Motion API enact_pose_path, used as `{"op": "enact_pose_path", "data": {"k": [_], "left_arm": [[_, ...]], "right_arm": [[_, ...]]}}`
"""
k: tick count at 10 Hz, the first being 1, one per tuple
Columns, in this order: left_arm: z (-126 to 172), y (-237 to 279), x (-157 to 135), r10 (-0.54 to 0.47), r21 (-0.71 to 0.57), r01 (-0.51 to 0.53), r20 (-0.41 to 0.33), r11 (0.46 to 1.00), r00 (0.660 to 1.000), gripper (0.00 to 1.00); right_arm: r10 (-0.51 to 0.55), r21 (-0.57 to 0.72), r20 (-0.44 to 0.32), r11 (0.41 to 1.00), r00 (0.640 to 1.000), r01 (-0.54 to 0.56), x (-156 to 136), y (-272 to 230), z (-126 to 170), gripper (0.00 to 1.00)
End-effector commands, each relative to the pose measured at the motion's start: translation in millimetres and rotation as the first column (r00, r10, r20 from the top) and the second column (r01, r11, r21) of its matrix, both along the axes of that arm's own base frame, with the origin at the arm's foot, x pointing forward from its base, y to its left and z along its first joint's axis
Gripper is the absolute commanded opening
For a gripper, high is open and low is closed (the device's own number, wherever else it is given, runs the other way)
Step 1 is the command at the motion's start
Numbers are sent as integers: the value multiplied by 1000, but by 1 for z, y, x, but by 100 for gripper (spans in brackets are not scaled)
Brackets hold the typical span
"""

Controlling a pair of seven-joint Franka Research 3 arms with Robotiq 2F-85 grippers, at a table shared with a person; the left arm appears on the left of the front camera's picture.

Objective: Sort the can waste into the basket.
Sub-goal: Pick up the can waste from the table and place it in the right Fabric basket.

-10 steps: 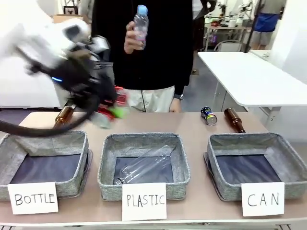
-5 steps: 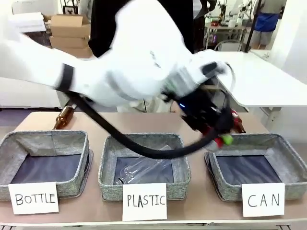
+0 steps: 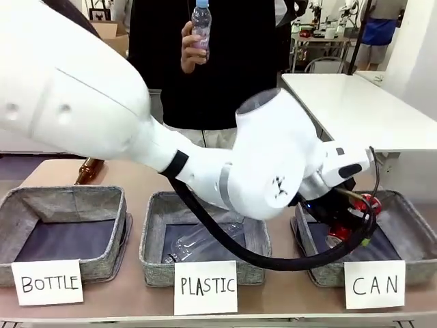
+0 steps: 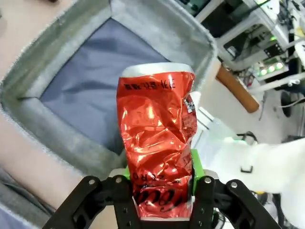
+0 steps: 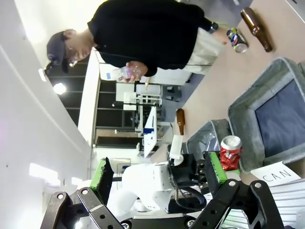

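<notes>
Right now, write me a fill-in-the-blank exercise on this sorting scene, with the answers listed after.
1. The left gripper is shut on a crushed ____ can.
2. That can is held above the basket signed ____.
3. The person's hand holds up a clear ____ bottle.
4. The right gripper holds nothing; its fingers stand ____.

Missing words: red; CAN; plastic; open

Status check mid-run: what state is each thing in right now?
Left pincer: shut on red can.
Red can: dented, held over CAN basket.
Blue-black can: lying on table.
Right pincer: open, empty.
PLASTIC basket: holds clear bottle.
BOTTLE basket: looks empty.
</notes>
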State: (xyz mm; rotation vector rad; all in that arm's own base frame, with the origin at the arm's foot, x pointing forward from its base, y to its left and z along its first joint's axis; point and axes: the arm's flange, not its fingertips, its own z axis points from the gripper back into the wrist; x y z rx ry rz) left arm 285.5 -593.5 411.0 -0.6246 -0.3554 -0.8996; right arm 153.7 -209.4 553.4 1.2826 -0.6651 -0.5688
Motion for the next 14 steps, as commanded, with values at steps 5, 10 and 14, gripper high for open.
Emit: {"op": "enact_pose_path", "data": {"k": [5, 10, 14], "left_arm": [[-1, -17, 8, 73, 51, -74, 30, 996, 997, 100], [12, -4, 21, 87, 27, -88, 30, 996, 996, 100], [86, 108, 39, 46, 283, 8, -185, 959, 982, 100]], "right_arm": [[-3, -7, 19, 1000, 1000, 3, -1, 1, 3, 100], [-3, -7, 19, 1000, 1000, 3, -1, 1, 3, 100], [-2, -3, -1, 1000, 1000, 2, 0, 0, 1, 100]]}}
